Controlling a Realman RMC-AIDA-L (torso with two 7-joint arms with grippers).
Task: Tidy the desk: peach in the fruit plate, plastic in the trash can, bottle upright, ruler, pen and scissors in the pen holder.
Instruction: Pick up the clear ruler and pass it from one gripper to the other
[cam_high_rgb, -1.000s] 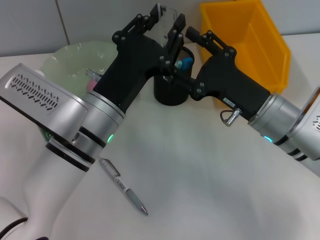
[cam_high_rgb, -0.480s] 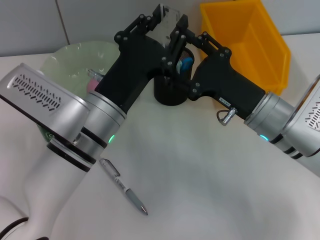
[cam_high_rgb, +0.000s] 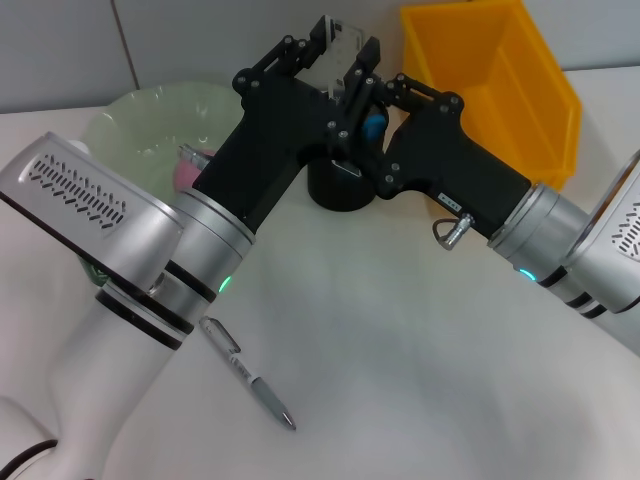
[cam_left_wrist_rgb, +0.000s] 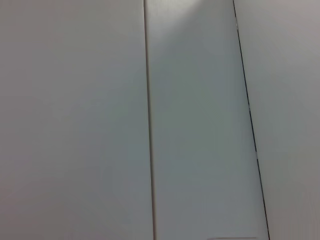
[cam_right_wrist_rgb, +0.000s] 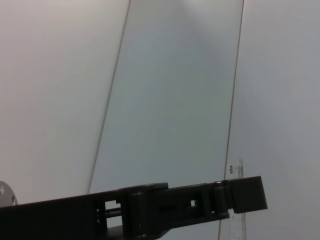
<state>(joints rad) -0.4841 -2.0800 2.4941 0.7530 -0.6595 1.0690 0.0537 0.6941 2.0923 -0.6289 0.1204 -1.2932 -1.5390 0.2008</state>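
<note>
Both grippers meet above holder (cam_high_rgb: 340, 185): left gripper (cam_high_rgb: 322, 52) clamps clear ruler (cam_high_rgb: 340, 45) upright for handover/insertion; right gripper (cam_high_rgb: 368, 88) alongside, finger state unclear; pen (cam_high_rgb: 248, 374) on desk.

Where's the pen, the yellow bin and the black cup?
pen (cam_high_rgb: 248, 375), head view, middle of its barrel.
yellow bin (cam_high_rgb: 545, 85), head view, its right wall.
black cup (cam_high_rgb: 335, 190), head view, its front side.

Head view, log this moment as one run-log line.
left gripper: holding clear ruler above black pen holder | right gripper: beside it over holder | pen: lying on desk | peach: in green plate
</note>
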